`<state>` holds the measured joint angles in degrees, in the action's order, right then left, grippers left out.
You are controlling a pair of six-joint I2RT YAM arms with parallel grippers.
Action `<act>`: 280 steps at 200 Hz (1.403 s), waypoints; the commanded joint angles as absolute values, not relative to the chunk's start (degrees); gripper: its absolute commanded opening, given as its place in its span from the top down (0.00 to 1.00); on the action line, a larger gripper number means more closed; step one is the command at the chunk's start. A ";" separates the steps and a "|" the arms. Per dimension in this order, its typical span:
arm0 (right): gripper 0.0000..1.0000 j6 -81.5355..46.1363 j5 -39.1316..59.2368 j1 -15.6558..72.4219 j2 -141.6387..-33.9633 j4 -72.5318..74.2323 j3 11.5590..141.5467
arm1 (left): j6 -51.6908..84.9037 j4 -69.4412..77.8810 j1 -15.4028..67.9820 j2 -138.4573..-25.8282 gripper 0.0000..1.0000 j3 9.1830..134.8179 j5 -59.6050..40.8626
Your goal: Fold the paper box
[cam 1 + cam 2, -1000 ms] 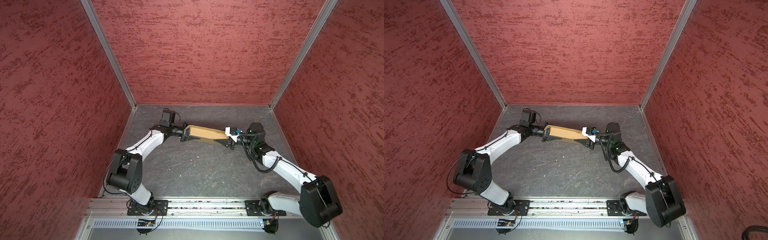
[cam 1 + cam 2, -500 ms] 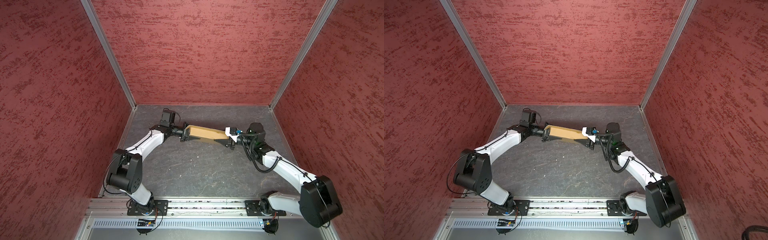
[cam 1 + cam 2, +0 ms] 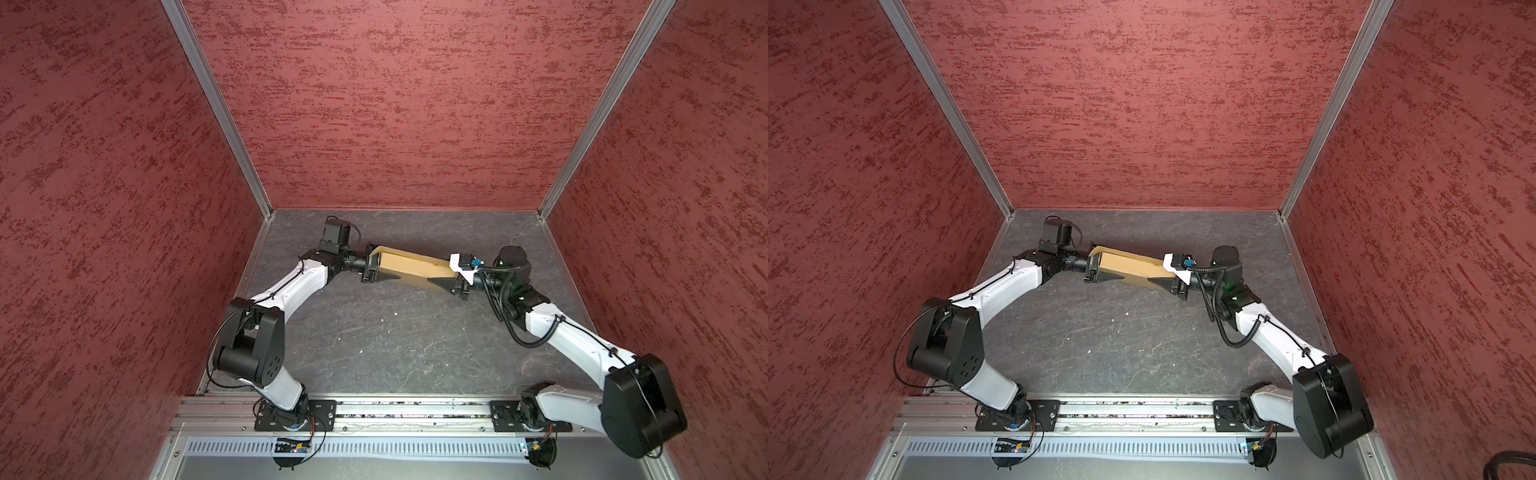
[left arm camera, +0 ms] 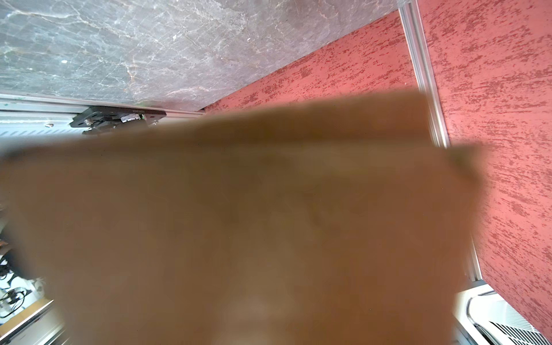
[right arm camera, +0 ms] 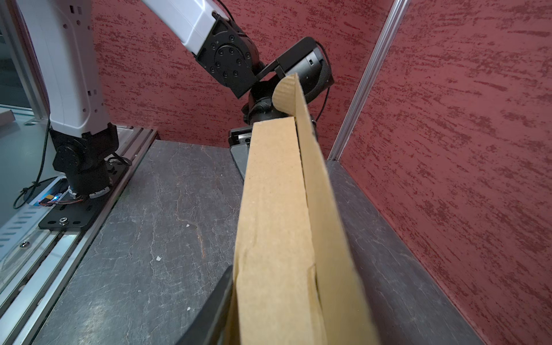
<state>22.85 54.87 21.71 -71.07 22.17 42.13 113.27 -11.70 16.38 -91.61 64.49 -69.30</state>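
Observation:
The paper box is tan cardboard, folded into a long flat shape that hangs on edge in the air over the back of the table. It is held between both arms. My left gripper is at its left end. Cardboard fills the left wrist view and hides those jaws. My right gripper is shut on the right end, one black finger flat against the box side. A loose panel with a rounded tab stands slightly off the box.
Red textured walls enclose the dark stone table on three sides, and the back wall is close behind the box. An aluminium rail with both arm bases runs along the front edge.

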 commanded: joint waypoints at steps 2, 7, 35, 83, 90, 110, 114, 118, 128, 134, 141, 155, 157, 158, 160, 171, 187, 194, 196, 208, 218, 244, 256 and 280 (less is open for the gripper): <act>0.80 22.06 57.50 22.68 -69.01 20.92 41.11 | 112.34 -9.13 14.88 -91.82 0.43 64.83 -66.62; 0.80 21.99 57.33 22.68 -68.87 20.92 41.03 | 112.10 -9.20 14.65 -91.76 0.43 64.74 -66.62; 0.81 21.74 56.29 22.63 -68.76 21.26 41.04 | 110.86 -9.75 13.48 -91.55 0.40 63.72 -66.67; 0.81 20.50 52.95 22.66 -69.86 22.41 41.03 | 106.54 -11.86 8.42 -91.14 0.34 60.04 -66.47; 0.81 20.46 52.60 22.65 -70.24 22.30 41.14 | 105.47 -11.86 7.15 -91.14 0.33 59.47 -66.37; 0.81 20.09 51.96 22.63 -71.62 22.36 41.49 | 97.85 -16.04 2.62 -91.73 0.31 59.81 -66.24; 0.81 19.93 51.93 22.65 -71.90 22.46 41.49 | 96.29 -16.78 1.64 -91.78 0.31 59.98 -66.12; 0.81 19.71 51.82 22.65 -72.28 22.68 41.59 | 94.75 -17.90 0.53 -91.96 0.31 60.10 -65.93; 0.81 19.03 51.52 22.67 -73.22 23.47 41.57 | 90.72 -19.95 -1.88 -92.13 0.31 61.01 -65.42; 0.81 18.37 51.18 22.68 -73.90 24.15 41.52 | 87.99 -21.26 -3.45 -92.24 0.31 61.64 -64.96; 0.81 17.62 50.90 22.68 -74.68 25.17 41.48 | 84.30 -23.51 -5.13 -92.37 0.31 62.91 -64.39; 0.81 15.96 51.26 22.68 -76.48 26.87 41.64 | 77.60 -27.13 -7.97 -92.38 0.29 65.23 -62.98; 0.81 15.77 51.40 22.68 -76.73 27.00 41.74 | 76.79 -27.46 -8.34 -92.37 0.29 65.53 -62.81; 0.81 15.66 51.45 22.68 -76.86 27.08 41.75 | 76.36 -27.53 -8.52 -92.37 0.29 65.63 -62.65; 0.81 15.39 51.56 22.68 -77.09 27.16 41.86 | 75.49 -27.80 -8.88 -92.31 0.29 65.98 -62.42; 0.81 14.55 52.17 22.68 -78.55 27.51 42.54 | 70.73 -30.21 -10.68 -92.04 0.28 67.41 -60.57; 0.81 14.17 53.05 22.68 -80.20 26.57 43.67 | 61.50 -35.16 -12.44 -91.62 0.27 70.07 -55.48; 0.81 14.15 53.35 22.63 -80.85 26.47 43.94 | 58.08 -36.99 -12.88 -91.59 0.26 70.98 -53.01; 0.81 14.08 53.35 22.62 -80.97 26.48 44.08 | 57.19 -37.15 -12.91 -91.52 0.26 71.09 -52.54; 0.81 14.03 54.00 22.68 -81.75 26.34 44.33 | 53.85 -36.11 -13.01 -91.21 0.26 71.07 -49.97; 0.80 14.07 54.31 22.68 -82.23 26.53 44.43 | 52.76 -32.76 -12.92 -90.22 0.26 69.51 -48.41; 0.80 14.04 54.48 22.69 -84.13 27.41 44.50 | 50.55 -22.75 -13.01 -87.52 0.27 63.99 -46.96; 0.80 13.64 54.52 22.68 -85.68 28.47 44.73 | 47.91 -22.16 -13.01 -87.45 0.26 63.44 -46.43; 0.80 12.70 54.58 22.67 -88.29 31.67 44.97 | 43.38 -20.73 -12.92 -87.50 0.26 62.88 -45.87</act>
<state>14.09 52.86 22.41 -86.02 26.83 42.96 50.98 -25.54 -12.88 -88.79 63.48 -47.97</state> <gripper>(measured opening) 0.406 0.735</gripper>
